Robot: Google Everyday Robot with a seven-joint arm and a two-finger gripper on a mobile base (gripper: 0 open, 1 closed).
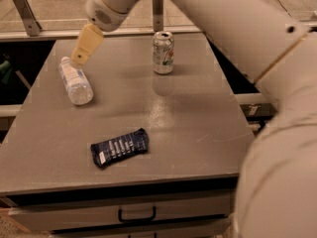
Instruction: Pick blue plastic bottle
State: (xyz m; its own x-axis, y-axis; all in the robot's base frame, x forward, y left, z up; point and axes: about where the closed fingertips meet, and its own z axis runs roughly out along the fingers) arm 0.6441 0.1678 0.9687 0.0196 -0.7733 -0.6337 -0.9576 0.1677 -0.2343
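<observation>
The blue plastic bottle [75,81], clear and ribbed with a white cap and pale label, lies on its side at the left of the grey table [188,113]. My gripper [85,46] with tan fingers hangs just above and slightly right of the bottle's cap end, apart from it. The arm reaches in from the upper right and fills the right side of the view.
A silver-green drink can [163,52] stands upright at the back middle of the table. A dark blue snack wrapper [120,147] lies near the front. A drawer with a handle [136,214] is under the table front. A rail runs behind the table.
</observation>
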